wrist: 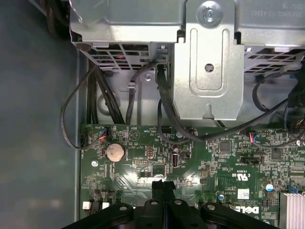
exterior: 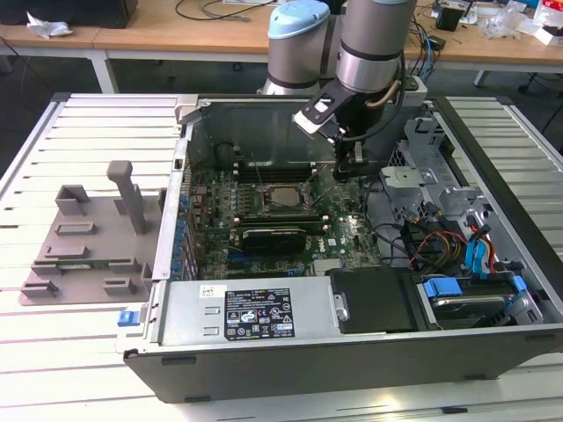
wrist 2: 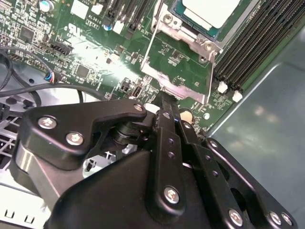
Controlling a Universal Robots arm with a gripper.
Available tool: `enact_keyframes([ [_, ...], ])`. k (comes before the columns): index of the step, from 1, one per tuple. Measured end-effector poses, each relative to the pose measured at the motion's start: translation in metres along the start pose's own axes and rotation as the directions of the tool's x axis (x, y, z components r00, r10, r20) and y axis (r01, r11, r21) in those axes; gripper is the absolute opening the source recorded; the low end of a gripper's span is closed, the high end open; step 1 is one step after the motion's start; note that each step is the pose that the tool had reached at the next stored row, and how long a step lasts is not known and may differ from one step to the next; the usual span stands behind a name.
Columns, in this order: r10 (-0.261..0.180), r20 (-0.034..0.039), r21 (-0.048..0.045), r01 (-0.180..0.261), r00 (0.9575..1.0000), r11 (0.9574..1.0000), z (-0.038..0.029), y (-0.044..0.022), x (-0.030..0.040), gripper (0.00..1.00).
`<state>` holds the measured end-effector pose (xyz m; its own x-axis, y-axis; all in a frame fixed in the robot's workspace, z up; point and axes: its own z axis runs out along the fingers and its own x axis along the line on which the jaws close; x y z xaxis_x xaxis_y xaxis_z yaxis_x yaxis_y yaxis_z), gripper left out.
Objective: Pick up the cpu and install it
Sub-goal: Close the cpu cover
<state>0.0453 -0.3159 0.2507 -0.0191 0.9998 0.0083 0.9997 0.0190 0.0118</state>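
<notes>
The cpu [wrist 2: 209,10], a pale silvery square with a thin darker rim, lies in the black socket of the green motherboard [wrist 2: 90,52]; in the exterior view the cpu [exterior: 282,197] shows at the board's middle. The socket's metal retention frame [wrist 2: 178,71] is swung open toward my gripper. My gripper [exterior: 348,165] hangs low over the board at the socket's side toward the exterior view's right. In both wrist views its black fingers [wrist 2: 165,106] are pressed together, tips just off the frame's edge, and the gripper [wrist: 163,185] holds nothing.
The open computer case [exterior: 264,352] surrounds the board, with a drive cage [wrist: 205,71] and black cables [wrist: 167,114] near the gripper and a power supply [exterior: 255,312] at the exterior view's front. Memory slots [wrist 2: 257,38] flank the socket. A grey fixture plate [exterior: 88,237] lies outside the case at the exterior view's left.
</notes>
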Motion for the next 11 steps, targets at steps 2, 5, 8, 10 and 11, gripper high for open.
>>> enact_keyframes([
  [2, 0.000, -0.0001, 0.0000, 0.000, 1.0000, 1.0000, 0.0000, -0.0004, 0.0000, 0.11],
  [5, 0.000, -0.0002, -0.0001, 0.000, 1.0000, 1.0000, 0.0001, -0.0018, 0.0000, 0.11],
  [8, 0.000, -0.0002, 0.0000, 0.000, 1.0000, 1.0000, 0.0000, -0.0077, 0.0001, 0.11],
  [10, 0.000, -0.0002, -0.0001, 0.000, 1.0000, 1.0000, 0.0000, -0.0098, 0.0002, 0.11],
  [11, 0.000, -0.0002, -0.0002, 0.000, 1.0000, 1.0000, -0.0001, -0.0123, 0.0002, 0.11],
])
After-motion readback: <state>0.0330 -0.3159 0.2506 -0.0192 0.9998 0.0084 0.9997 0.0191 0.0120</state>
